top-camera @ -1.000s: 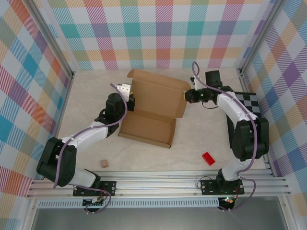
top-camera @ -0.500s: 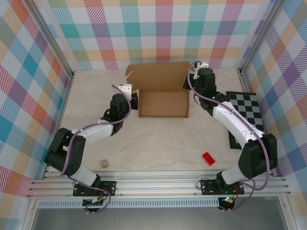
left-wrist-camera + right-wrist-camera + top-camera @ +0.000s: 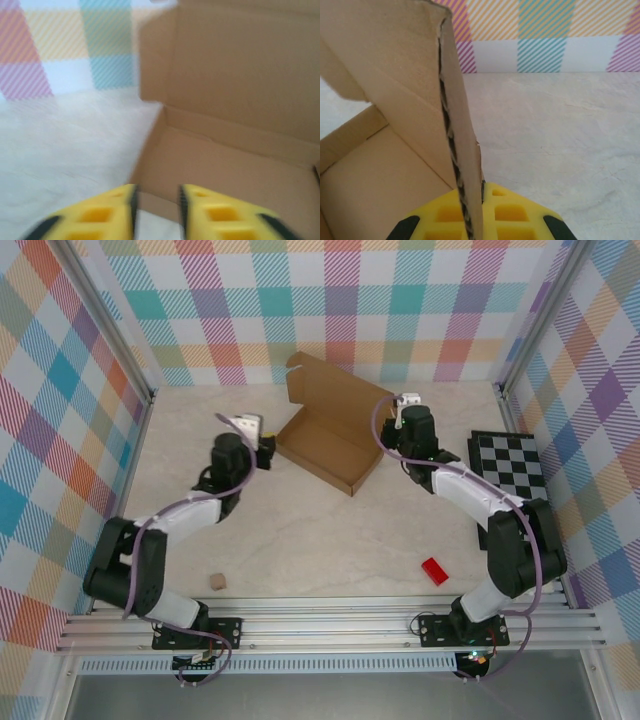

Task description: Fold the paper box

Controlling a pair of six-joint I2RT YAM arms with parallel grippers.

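1. Left gripper (image 3: 265,447) (image 3: 156,210): fingers apart with nothing between them. It stands just beside the left end of the paper box, not touching it as far as can be told. A second ago it was closed against that end, so the grip has just been released.
2. Tan cube (image 3: 217,581): loose on the table (image 3: 330,530) near the front edge, well apart from the work and unmoved.
3. Paper box (image 3: 335,430) (image 3: 240,90) (image 3: 380,75): brown corrugated mailer at the far middle of the table, between the two arms.
   - The tray is formed with its side walls up, and the lid panel is raised at the far side.
   - Half a second ago it sat square to the back wall; it is now swung onto a diagonal, one corner pointing toward the arms.
   - Judgement: with one side released, the box is carried by the right arm alone. The lid is not yet closed, so the fold is only partly done.
4. Right gripper (image 3: 390,435) (image 3: 475,210): clamped on the right edge of the raised lid. The corrugated edge runs straight down between the yellow fingers, and the hold is unchanged over the last second.
5. Red block (image 3: 434,571): on the table near the front right, apart from everything.
6. Checkered mat (image 3: 510,465): flat at the right side, partly under the right arm.
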